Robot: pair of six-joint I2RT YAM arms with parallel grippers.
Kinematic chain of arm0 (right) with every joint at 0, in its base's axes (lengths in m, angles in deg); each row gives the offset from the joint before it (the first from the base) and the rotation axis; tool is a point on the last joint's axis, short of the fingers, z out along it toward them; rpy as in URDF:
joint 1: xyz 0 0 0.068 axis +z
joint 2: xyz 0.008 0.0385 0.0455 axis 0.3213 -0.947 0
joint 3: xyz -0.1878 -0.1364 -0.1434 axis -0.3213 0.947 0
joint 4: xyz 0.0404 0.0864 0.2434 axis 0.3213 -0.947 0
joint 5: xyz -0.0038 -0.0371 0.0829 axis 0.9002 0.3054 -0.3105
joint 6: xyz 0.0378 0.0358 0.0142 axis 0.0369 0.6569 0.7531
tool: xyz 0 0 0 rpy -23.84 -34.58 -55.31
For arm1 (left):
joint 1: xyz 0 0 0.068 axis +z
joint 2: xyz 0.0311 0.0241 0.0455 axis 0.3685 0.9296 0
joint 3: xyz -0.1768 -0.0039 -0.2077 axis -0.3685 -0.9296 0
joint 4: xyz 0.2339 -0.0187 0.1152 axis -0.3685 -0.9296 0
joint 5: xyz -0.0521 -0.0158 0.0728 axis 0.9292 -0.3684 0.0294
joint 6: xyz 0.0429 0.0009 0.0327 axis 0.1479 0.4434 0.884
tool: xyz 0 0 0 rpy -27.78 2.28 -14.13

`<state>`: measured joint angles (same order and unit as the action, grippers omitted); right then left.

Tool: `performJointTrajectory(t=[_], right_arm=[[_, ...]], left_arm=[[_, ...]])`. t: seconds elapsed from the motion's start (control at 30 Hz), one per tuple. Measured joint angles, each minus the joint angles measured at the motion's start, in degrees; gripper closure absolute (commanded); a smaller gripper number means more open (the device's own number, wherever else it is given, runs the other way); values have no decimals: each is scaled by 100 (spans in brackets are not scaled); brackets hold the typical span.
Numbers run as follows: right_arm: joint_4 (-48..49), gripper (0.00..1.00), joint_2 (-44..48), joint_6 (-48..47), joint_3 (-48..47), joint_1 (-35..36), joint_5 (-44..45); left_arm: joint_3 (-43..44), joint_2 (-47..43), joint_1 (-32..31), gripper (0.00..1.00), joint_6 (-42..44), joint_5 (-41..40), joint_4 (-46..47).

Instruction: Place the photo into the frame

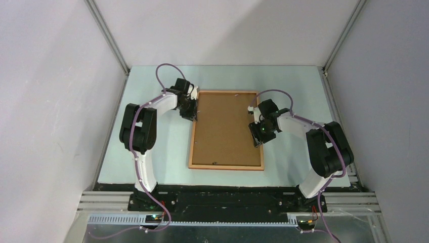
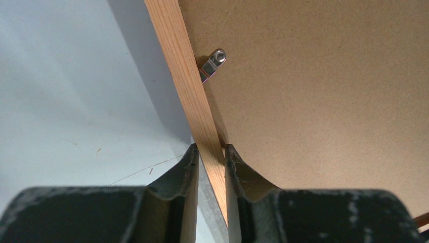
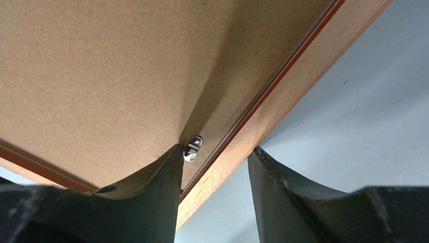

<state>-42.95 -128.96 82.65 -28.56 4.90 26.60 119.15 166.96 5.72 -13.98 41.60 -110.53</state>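
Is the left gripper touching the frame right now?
Touching. Left wrist view: the left gripper pinches the frame, jaws pressed against both sides of its wooden rail, no gap.

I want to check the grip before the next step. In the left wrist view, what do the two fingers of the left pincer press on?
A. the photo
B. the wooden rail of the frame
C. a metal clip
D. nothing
B: the left pincer has one finger tight on each side of the wooden rail of the frame; the metal clip lies farther along, untouched.
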Motion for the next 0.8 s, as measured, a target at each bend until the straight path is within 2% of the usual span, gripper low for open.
performJointTrajectory(t=[0.53,0.73,0.8], right_arm=[[-46,64,2,37,-20,-94,0],[-50,63,2,33,-22,-166,-66],[-52,59,2,31,-22,-188,-90]], left_arm=[[-2,-2,0,100,0,2,2],[0,-2,0,100,0,0,2],[-2,-2,0,100,0,2,0]])
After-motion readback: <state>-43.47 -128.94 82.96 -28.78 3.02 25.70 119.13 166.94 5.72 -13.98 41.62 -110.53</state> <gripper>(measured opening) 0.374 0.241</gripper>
